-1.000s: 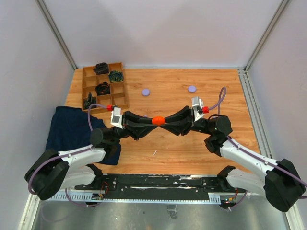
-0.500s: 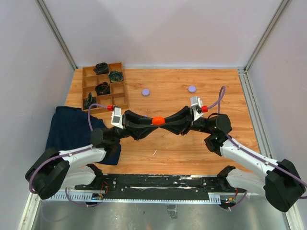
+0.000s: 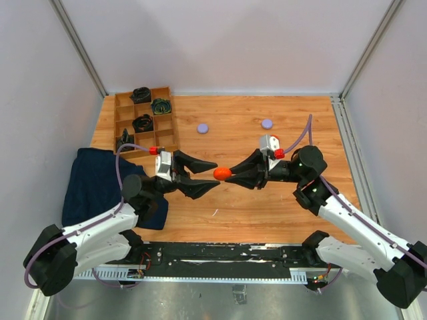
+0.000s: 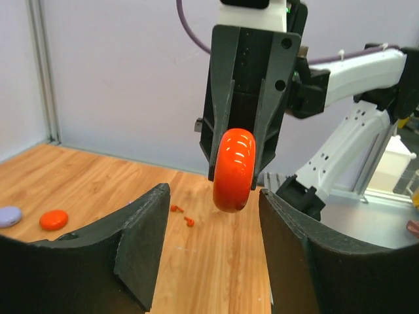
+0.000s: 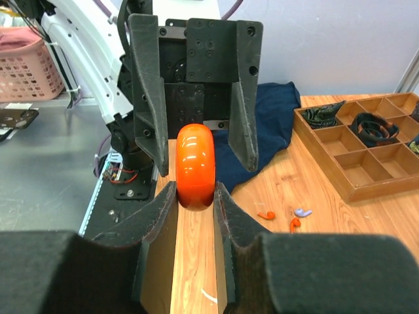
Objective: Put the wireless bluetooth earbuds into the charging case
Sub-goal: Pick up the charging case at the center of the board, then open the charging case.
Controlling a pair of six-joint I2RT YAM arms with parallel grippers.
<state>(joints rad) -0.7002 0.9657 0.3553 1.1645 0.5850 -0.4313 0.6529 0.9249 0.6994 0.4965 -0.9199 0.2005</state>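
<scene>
An orange-red round charging case hangs closed above the table's middle, and my right gripper is shut on it. The right wrist view shows the case edge-on between my right gripper's pads. My left gripper stands open just left of the case, facing it without touching. In the left wrist view the case hangs beyond my left gripper. Tiny earbuds lie on the wood: two orange-red earbuds and a lavender earbud. The left wrist view shows two orange-red earbuds.
A wooden compartment tray with black coiled bundles stands at the back left. A dark blue cloth lies at the left edge. Two lavender discs sit further back. An orange disc lies beside a lavender one.
My left gripper has opened and let go of the orange-red case. The right gripper keeps hold of the case.
</scene>
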